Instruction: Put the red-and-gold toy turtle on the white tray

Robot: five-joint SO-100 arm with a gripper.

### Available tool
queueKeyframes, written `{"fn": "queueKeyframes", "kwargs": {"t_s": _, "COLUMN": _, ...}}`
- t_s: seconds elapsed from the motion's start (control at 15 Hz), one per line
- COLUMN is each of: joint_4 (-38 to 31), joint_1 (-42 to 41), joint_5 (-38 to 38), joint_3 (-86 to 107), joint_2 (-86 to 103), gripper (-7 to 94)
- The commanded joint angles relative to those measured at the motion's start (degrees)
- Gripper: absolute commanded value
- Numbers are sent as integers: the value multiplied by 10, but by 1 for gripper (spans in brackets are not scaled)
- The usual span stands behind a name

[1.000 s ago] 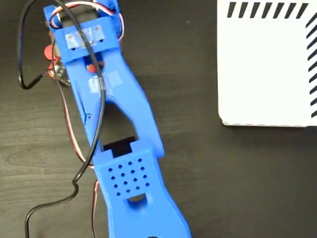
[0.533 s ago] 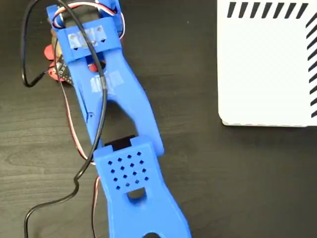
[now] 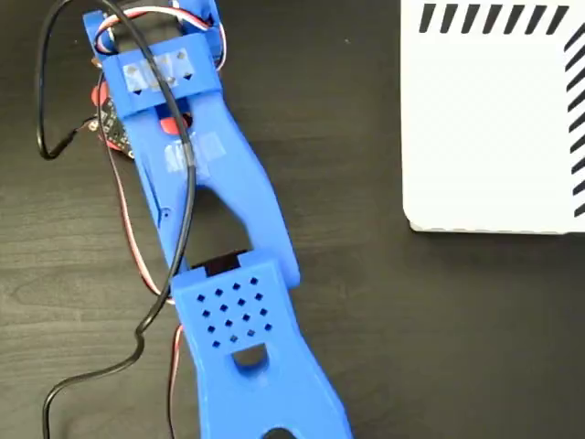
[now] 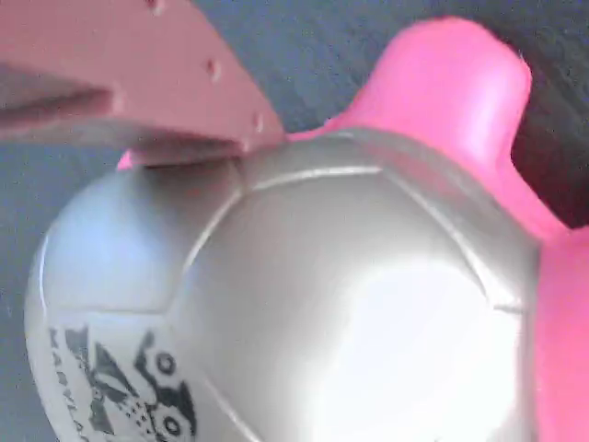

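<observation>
Since the earlier frames the arm has been shifted slightly up and to the left in the fixed view, and the red parts beside its head are now seen a little higher than before; the tray has not been moved.

The blue arm is stretched from the bottom edge of the fixed view diagonally up to the top left, with its perforated link low in the picture and its wrist block at the top left. A black cable is looped over it, and red-and-white wires are run along its left side. The gripper is hidden beneath the wrist block in this view, so how far it is opened cannot be told there.

The turtle is glimpsed only as small red patches at the left edge of the wrist block and through the opening below it, on the dark table. In the wrist view the turtle fills the picture: its shiny domed shell with a black printed mark at lower left, and a pink limb at upper right. One finger is seen at upper left, laid against the shell's edge; the other finger is not shown, so a hold cannot be confirmed.

The tray lies well apart at the upper right.
</observation>
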Motion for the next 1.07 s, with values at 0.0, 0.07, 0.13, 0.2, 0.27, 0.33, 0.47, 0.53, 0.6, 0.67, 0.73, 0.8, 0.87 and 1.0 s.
{"fn": "queueKeyframes", "kwargs": {"t_s": 0.0, "joint_4": -2, "joint_1": -2, "joint_5": 0, "joint_3": -25, "joint_2": 24, "gripper": 0}}
{"fn": "queueKeyframes", "kwargs": {"t_s": 0.07, "joint_4": -1, "joint_1": -2, "joint_5": 3, "joint_3": -29, "joint_2": 25, "gripper": 0}}
{"fn": "queueKeyframes", "kwargs": {"t_s": 0.13, "joint_4": 4, "joint_1": -3, "joint_5": 8, "joint_3": -35, "joint_2": 26, "gripper": 0}}
{"fn": "queueKeyframes", "kwargs": {"t_s": 0.2, "joint_4": 14, "joint_1": -4, "joint_5": 14, "joint_3": -47, "joint_2": 34, "gripper": 0}}
{"fn": "queueKeyframes", "kwargs": {"t_s": 0.27, "joint_4": 25, "joint_1": -7, "joint_5": 20, "joint_3": -54, "joint_2": 53, "gripper": 0}}
{"fn": "queueKeyframes", "kwargs": {"t_s": 0.33, "joint_4": 29, "joint_1": -8, "joint_5": 25, "joint_3": -54, "joint_2": 82, "gripper": 0}}
{"fn": "queueKeyframes", "kwargs": {"t_s": 0.47, "joint_4": 46, "joint_1": -12, "joint_5": 25, "joint_3": -50, "joint_2": 131, "gripper": 0}}
{"fn": "queueKeyframes", "kwargs": {"t_s": 0.53, "joint_4": 50, "joint_1": -13, "joint_5": 25, "joint_3": -41, "joint_2": 152, "gripper": 0}}
{"fn": "queueKeyframes", "kwargs": {"t_s": 0.6, "joint_4": 53, "joint_1": -15, "joint_5": 25, "joint_3": -28, "joint_2": 173, "gripper": 0}}
{"fn": "queueKeyframes", "kwargs": {"t_s": 0.67, "joint_4": 53, "joint_1": -15, "joint_5": 28, "joint_3": -14, "joint_2": 194, "gripper": 0}}
{"fn": "queueKeyframes", "kwargs": {"t_s": 0.73, "joint_4": 53, "joint_1": -16, "joint_5": 32, "joint_3": 3, "joint_2": 214, "gripper": 0}}
{"fn": "queueKeyframes", "kwargs": {"t_s": 0.8, "joint_4": 53, "joint_1": -17, "joint_5": 34, "joint_3": 14, "joint_2": 226, "gripper": 0}}
{"fn": "queueKeyframes", "kwargs": {"t_s": 0.87, "joint_4": 53, "joint_1": -16, "joint_5": 34, "joint_3": 24, "joint_2": 236, "gripper": 0}}
{"fn": "queueKeyframes", "kwargs": {"t_s": 1.0, "joint_4": 50, "joint_1": -15, "joint_5": 47, "joint_3": 41, "joint_2": 258, "gripper": 0}}
